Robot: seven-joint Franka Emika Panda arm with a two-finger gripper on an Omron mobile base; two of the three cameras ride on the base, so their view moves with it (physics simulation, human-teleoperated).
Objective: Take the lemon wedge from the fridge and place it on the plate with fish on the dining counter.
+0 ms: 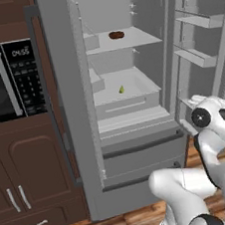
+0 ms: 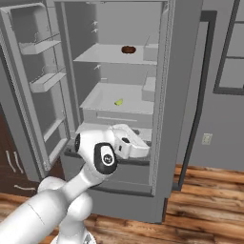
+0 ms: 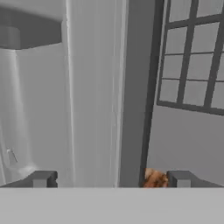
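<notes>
In front of the fridge: gripper (image 3: 109, 179), fingertips spread wide, nothing between them.
Fridge (image 1: 139, 146): both doors open.
Lemon wedge (image 1: 122, 89): on the lower white shelf.
Upper shelf: dark brown lump (image 1: 116, 34).

Grey fridge (image 1: 78, 139) showing a white interior; yellow-green lemon wedge (image 1: 122, 89); dark brown lump (image 1: 116, 35); brown wooden cabinets (image 1: 25, 161).

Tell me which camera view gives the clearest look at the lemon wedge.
The right base view: the lemon wedge lies unobstructed on the fridge's lower white shelf, seen slightly larger. The left base view also shows it, smaller, on that same shelf. The hand view looks past the fridge's edge at a wall and window.
</notes>
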